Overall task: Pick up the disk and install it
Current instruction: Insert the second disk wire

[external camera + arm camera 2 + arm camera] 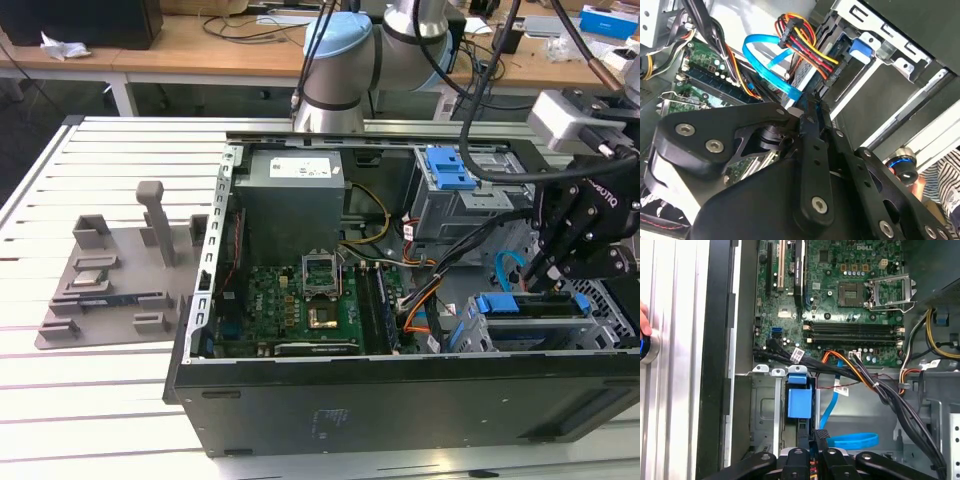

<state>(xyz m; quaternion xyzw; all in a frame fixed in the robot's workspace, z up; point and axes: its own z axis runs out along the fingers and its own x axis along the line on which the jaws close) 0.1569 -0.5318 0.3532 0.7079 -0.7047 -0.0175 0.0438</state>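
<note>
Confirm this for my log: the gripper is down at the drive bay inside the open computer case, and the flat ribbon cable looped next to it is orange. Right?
Not quite: the flat ribbon cable looped beside the gripper is light blue, as both wrist views show. The rest holds: in the exterior view the gripper is down at the drive bay inside the open computer case.

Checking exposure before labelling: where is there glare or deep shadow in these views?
Exterior view: the table glares pale, while the case is near black at its front. First wrist view: the motherboard is evenly lit. Second wrist view: the gripper is a dark mass.
</note>
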